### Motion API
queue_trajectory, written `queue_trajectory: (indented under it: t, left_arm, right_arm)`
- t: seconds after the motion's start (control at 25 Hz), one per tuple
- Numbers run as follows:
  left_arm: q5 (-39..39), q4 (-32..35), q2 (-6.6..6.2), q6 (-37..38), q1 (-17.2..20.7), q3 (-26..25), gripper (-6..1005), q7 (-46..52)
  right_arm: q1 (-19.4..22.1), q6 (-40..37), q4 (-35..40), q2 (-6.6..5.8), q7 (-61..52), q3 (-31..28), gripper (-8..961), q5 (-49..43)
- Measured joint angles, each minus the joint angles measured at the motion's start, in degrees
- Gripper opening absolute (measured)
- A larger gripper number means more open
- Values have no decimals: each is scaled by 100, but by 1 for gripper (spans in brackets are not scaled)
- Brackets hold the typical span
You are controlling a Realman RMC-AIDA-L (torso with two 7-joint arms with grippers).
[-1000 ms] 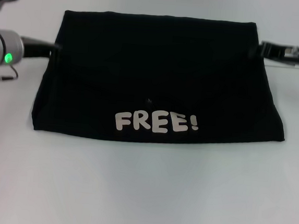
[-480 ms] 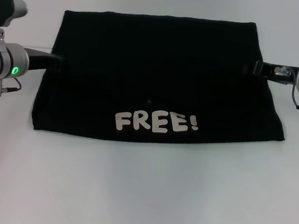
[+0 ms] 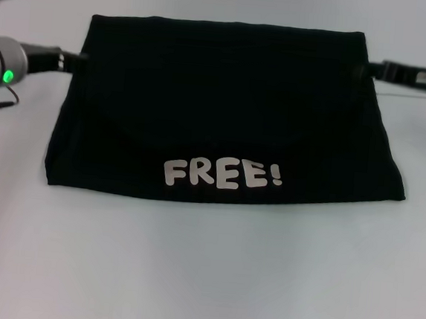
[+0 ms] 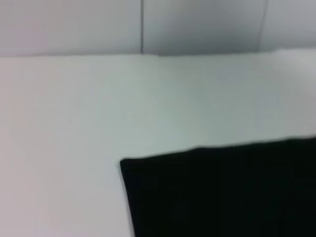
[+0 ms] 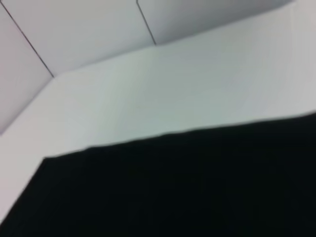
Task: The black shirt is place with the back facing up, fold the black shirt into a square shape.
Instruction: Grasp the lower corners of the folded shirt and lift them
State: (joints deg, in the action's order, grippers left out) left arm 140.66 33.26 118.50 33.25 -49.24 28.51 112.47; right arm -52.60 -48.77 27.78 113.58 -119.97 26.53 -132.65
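The black shirt (image 3: 225, 108) lies folded into a wide block on the white table, with cream "FREE!" lettering (image 3: 223, 174) facing up near its front edge. My left gripper (image 3: 76, 57) is at the shirt's far left edge, low over the table. At the far right edge is my right gripper (image 3: 369, 69), its dark tip merging with the cloth. In the left wrist view a corner of the black shirt (image 4: 222, 192) shows on the table. The black shirt (image 5: 173, 187) also fills the lower part of the right wrist view.
The white table (image 3: 202, 278) spreads wide in front of the shirt and to both sides. A pale panelled wall (image 5: 98, 29) rises behind the table's far edge.
Both grippers dipped toward me along the shirt's sides half a second ago and have moved back to its far corners. The shirt's outline looks the same.
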Motion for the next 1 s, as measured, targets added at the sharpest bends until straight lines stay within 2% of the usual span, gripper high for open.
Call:
queue_trajectory:
  t: [0.04, 0.16, 0.28, 0.36, 0.52, 0.6, 0.8, 1.0]
  left_arm:
    - [0, 238, 39, 174, 59, 9, 369, 211]
    - [-13, 869, 166, 848, 241, 15, 604, 553]
    - [-23, 1515, 313, 1740, 523, 21, 723, 638]
    - [-38, 1910, 390, 2337, 743, 27, 803, 611]
    - [-212, 2530, 519, 3319, 1323, 78, 850, 279]
    - [-355, 2634, 530, 3579, 1605, 144, 873, -9]
    - [-446, 2618, 530, 3615, 2156, 239, 932, -506]
    - [-432, 2542, 532, 3585, 2348, 249, 929, -747]
  right_arm:
    - [13, -96, 90, -18, -20, -9, 341, 3]
    - [47, -340, 197, -57, -27, -15, 487, 16]
    - [135, -749, 237, -146, -15, 5, 726, 100]
    - [234, -1098, 251, -201, 21, 20, 726, 207]
    - [452, -1426, 351, -241, 44, 19, 726, 390]
    - [556, -1452, 392, -241, 61, 17, 724, 493]
    - [716, -1410, 404, -236, 124, 16, 719, 665]
    - [766, -1382, 382, -223, 117, -17, 716, 669]
